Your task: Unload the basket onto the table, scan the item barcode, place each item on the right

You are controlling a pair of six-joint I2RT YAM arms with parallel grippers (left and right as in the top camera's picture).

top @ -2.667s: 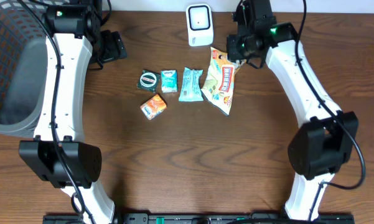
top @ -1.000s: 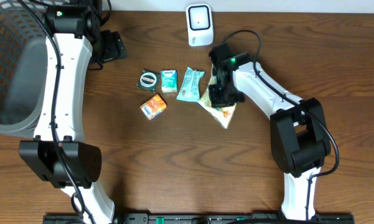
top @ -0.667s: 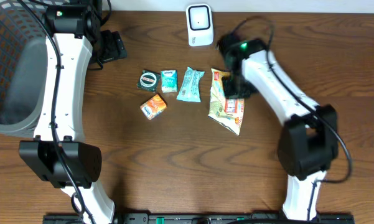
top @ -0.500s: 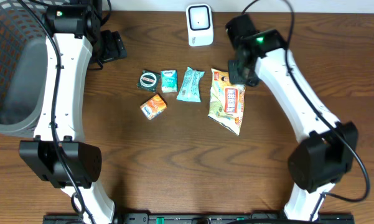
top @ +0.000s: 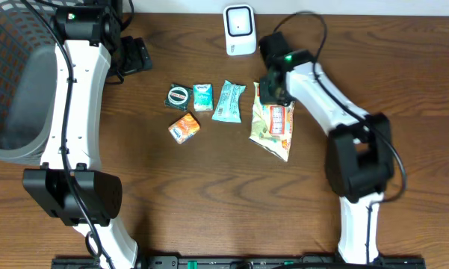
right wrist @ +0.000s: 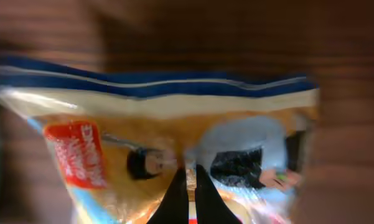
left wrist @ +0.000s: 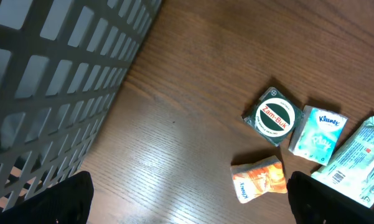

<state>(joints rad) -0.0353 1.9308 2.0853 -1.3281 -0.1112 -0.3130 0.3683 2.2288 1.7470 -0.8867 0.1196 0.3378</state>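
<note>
**Q:** Which arm do I take for the bag?

**A:** The right. Its end effector [top: 273, 91] is clenched, over the far end of the bag [top: 275, 131]. I cannot tell whether they are touching. The left end effector [top: 137, 57] is released and well apart, beside the basket [top: 7, 45].

**Q:** How does the bag lie?

**A:** Flat on the surface [top: 209, 194], long axis running from the scanner [top: 240, 30] side toward the arm bases. Most of the bag lies base-ward of the end effector. I cannot tell whether I already have the bag grasped.
</note>
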